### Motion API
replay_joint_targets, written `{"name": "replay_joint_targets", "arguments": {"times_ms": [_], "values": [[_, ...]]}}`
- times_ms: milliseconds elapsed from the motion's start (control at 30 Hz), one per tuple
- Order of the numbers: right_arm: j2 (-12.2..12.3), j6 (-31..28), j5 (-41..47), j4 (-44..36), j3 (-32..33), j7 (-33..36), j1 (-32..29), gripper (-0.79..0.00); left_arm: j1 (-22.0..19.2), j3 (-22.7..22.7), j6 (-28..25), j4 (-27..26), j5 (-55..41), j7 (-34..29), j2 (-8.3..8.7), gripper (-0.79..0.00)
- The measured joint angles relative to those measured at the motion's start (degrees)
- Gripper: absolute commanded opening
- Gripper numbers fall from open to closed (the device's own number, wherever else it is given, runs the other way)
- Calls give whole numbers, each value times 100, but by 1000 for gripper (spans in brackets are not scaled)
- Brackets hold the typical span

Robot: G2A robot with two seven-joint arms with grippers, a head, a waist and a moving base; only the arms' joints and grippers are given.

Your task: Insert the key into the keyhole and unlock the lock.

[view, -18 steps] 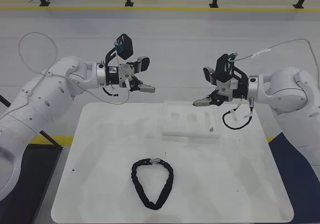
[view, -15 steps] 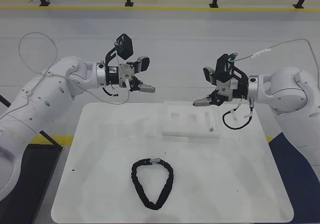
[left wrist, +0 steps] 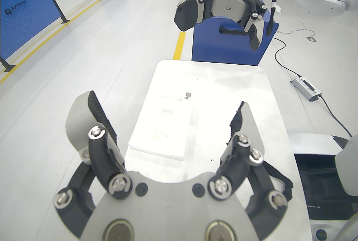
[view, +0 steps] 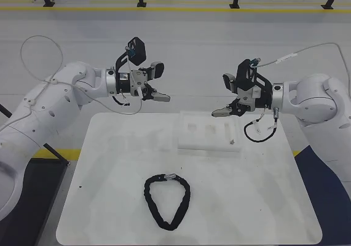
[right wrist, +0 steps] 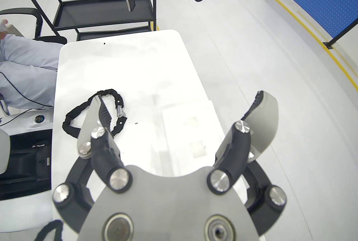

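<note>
while left gripper [left wrist: 166,103] and right gripper [right wrist: 179,99] hover spread wide, key [view: 231,141] on foam block [view: 207,136], lock [view: 166,201] apart

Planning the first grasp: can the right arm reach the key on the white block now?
Probably yes. The open right tool hangs near the key, which sits uncovered on the block.

Left claw [view: 161,82], spread wide, held aloft, arm bent inward at the elbow; right claw [view: 223,96], likewise spread, facing it, well apart
</note>
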Motion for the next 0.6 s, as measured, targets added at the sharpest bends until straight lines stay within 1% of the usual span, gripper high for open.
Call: {"name": "replay_joint_targets", "arguments": {"times_ms": [367,500,600], "values": [[0,0,0,0,0,0,0,0,0,0,0,0,0,0,0,0],[20,163,-233,-43,30,-87,-165,0,0,0,0,0,0,0,0,0],[46,214,-350,95,53,-86,-323,0,0,0,0,0,0,0,0,0]]}}
